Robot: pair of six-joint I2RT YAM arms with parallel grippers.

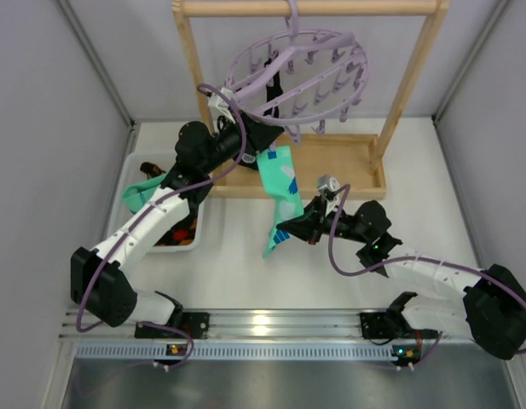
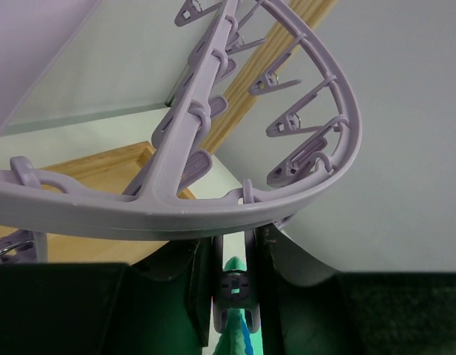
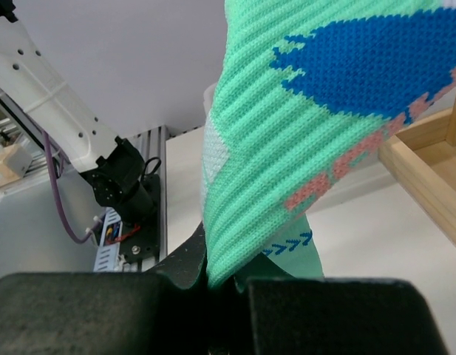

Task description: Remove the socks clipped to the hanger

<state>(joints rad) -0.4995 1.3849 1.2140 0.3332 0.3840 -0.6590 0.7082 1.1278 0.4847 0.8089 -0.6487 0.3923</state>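
Pinching the lower end of mint-green sock (image 1: 280,183) with right gripper (image 1: 284,228), jaws closed flat on the knit, nothing else held. Reaching in low over the table from near right, forearm almost level.

Noting white bin (image 1: 124,183) to the left, with another mint sock (image 1: 141,191) draped over its rim and red-orange-black ones inside; judged as part of the task done.

Following the held sock upward: hangs slack and tilted, top end caught in one clip peg (image 2: 235,290) under the rim of hanger (image 2: 183,211). Stretching up and forward with the left arm, left gripper (image 1: 264,143) just below the ring, fingers (image 2: 276,255) closed in on that peg from both sides.

Counting other pegs in view: bare but one. Black sock under ring centre, hanging from that one.

Judged left: open this peg, drop sock in bin, then the black one.

Beyond, hanger hooked on wooden frame (image 1: 407,85).
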